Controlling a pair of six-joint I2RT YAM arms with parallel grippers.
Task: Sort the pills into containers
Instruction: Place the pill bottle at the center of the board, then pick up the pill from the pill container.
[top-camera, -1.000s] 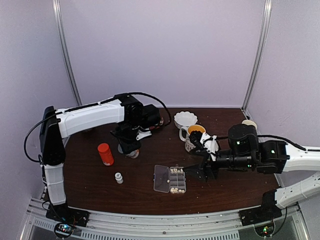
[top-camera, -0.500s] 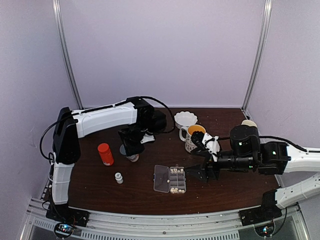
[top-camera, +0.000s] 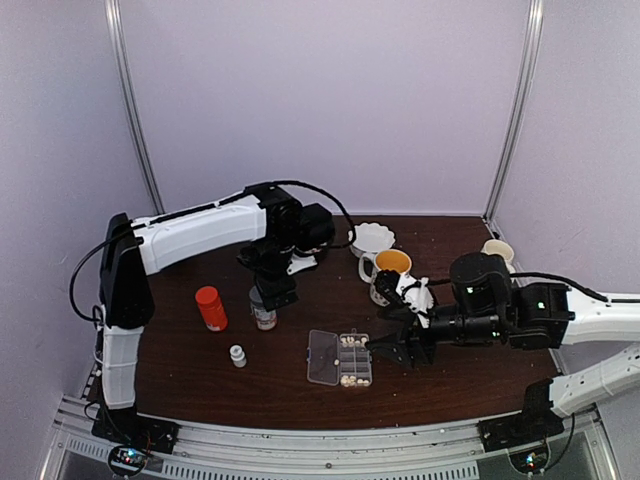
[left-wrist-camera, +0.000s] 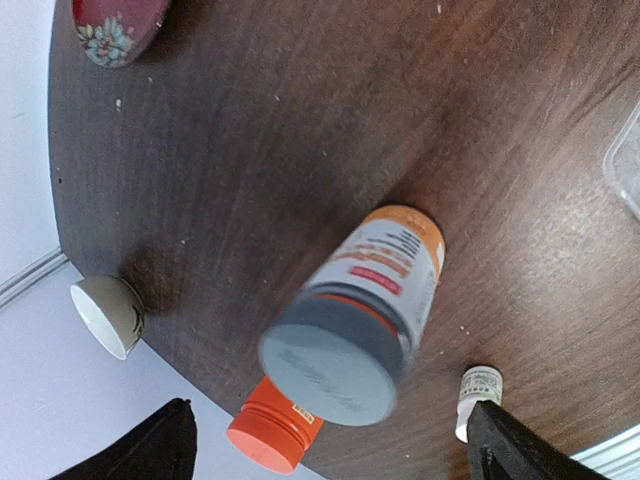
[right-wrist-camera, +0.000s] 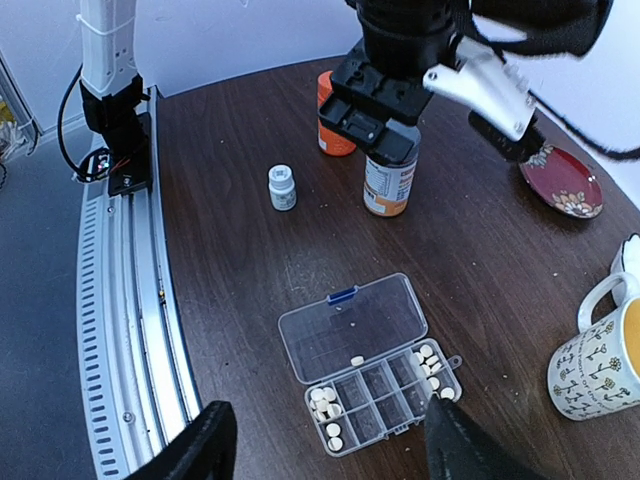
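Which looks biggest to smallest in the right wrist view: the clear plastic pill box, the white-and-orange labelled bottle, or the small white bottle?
1. clear plastic pill box, lid open; it is also nearest the camera
2. white-and-orange labelled bottle
3. small white bottle

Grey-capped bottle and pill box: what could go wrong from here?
The left end effector hangs open just above the grey-capped bottle; a sideways nudge might topple it toward the orange bottle. The right end effector hovers open near the open pill box; a bump could scatter the pills out of it.
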